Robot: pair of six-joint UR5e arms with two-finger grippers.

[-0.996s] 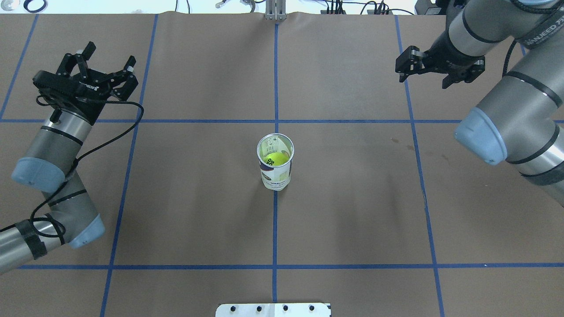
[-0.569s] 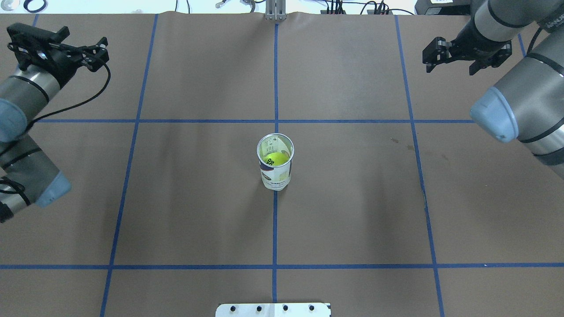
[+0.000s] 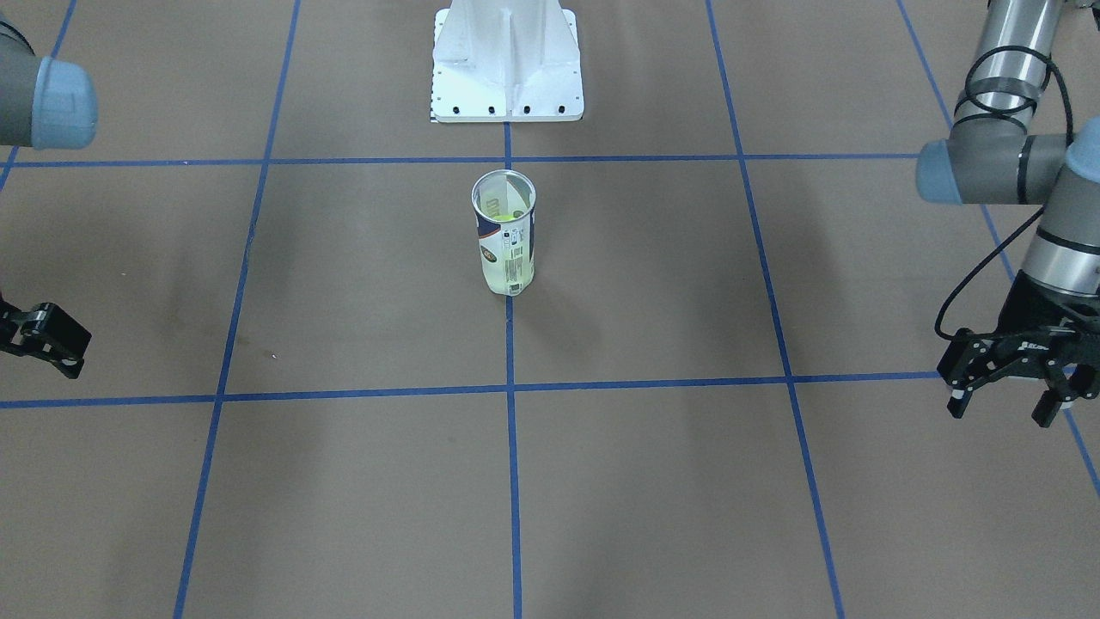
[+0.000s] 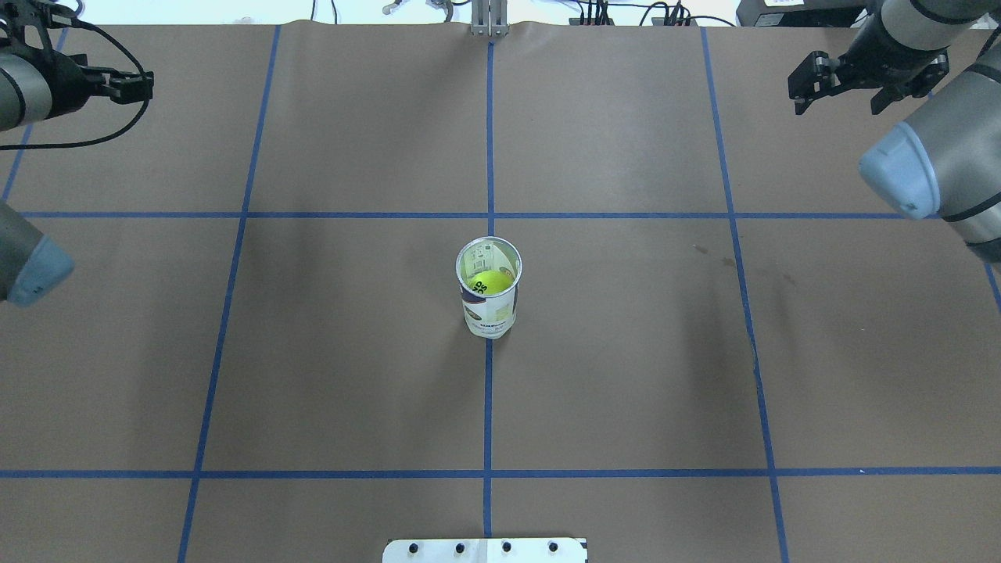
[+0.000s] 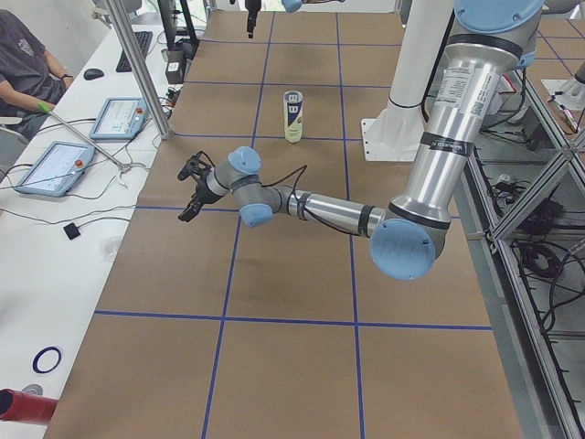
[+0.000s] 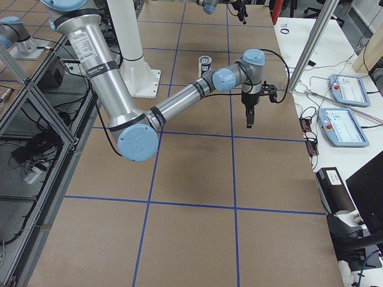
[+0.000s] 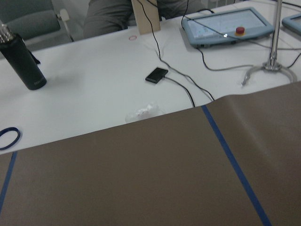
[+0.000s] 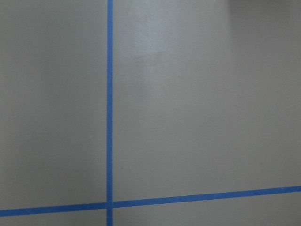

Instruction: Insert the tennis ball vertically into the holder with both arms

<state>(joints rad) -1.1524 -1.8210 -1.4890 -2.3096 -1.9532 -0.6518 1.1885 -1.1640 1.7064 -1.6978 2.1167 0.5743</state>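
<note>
Two grippers empty — left gripper and right gripper both spread, well apart from the holder. It stands upright mid-table, tennis ball inside. You'd likely find it light, thin-walled, tippy — grip the labelled middle gently.

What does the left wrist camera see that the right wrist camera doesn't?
Only the left wrist view shows a white desk with a black bottle, a touch panel, cables and a seated person. Only the right wrist view shows a crossing of two lines. Both show the brown table cover with blue tape.
</note>
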